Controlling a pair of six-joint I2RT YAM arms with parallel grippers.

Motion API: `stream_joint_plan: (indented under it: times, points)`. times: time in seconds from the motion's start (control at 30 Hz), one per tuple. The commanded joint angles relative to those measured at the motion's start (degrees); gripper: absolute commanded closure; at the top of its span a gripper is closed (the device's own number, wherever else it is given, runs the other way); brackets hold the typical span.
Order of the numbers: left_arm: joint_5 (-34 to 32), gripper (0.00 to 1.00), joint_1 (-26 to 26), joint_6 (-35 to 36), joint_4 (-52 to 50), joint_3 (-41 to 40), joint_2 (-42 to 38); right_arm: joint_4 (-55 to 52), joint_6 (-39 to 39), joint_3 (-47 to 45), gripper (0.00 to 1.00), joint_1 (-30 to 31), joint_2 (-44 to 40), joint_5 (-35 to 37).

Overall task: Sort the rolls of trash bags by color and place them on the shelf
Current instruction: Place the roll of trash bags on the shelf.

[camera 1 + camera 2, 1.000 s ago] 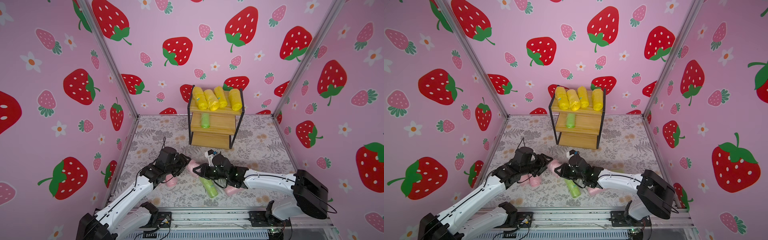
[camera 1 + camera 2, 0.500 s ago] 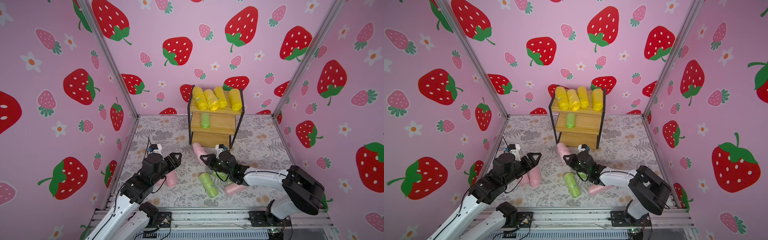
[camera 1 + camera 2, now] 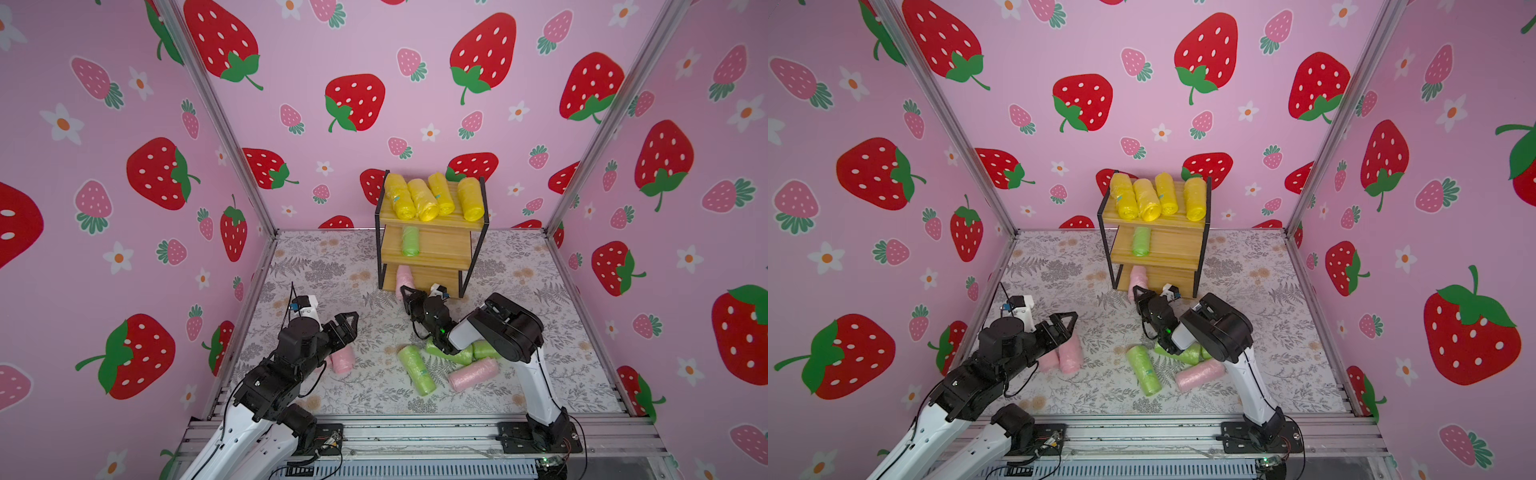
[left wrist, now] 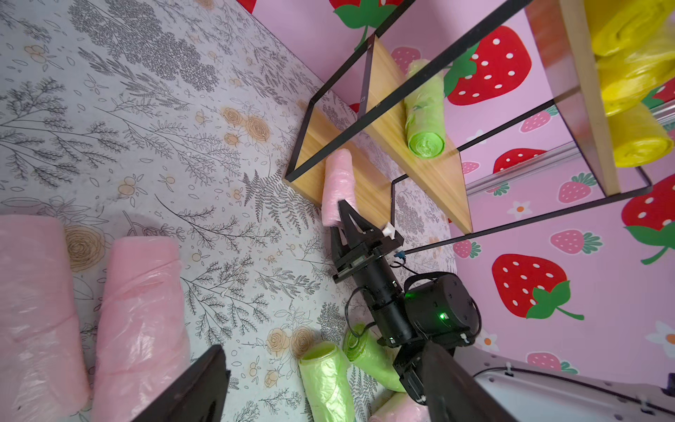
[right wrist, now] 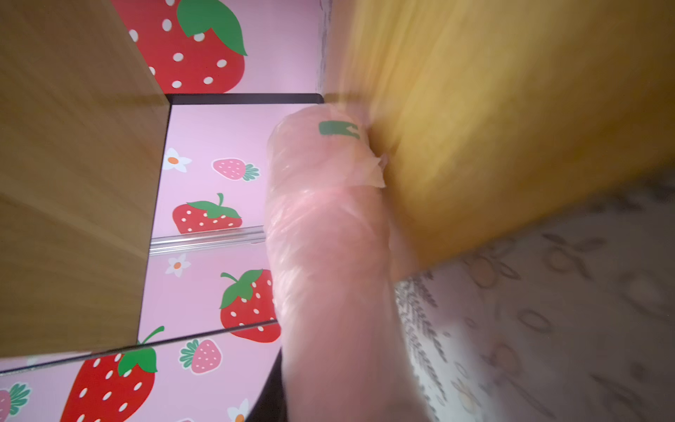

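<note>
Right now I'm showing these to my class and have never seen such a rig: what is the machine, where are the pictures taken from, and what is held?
It is two robot arms, each ending in a two-fingered gripper. The two wide pictures come from two cameras above; the two close-ups come from cameras on the arms' wrists. At the back stands the shelf: four yellow rolls on top, one green roll in the middle. The right gripper is shut on a pink roll, its far end on the bottom board. The left gripper is open and empty. Loose pink rolls and green rolls lie on the floral surface.
</note>
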Motion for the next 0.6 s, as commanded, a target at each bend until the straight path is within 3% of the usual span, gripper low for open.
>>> stream_joint_plan:
  times: [0.0,0.13,0.57]
  points:
    - [-0.35,0.12,0.65,1.04,-4.49,-0.16,0.16,5.07,0.08,4.25,1.0,-1.36,-1.68,0.41]
    - [1.29,0.13,0.98,0.49,-5.41,-1.23,1.3,-0.21,0.52,6.62,0.88,-3.03,-1.41,-1.45]
    - [3.04,0.13,1.82,-1.2,-4.88,-2.1,3.7,-7.67,1.87,14.43,0.74,-5.7,5.12,-5.22]
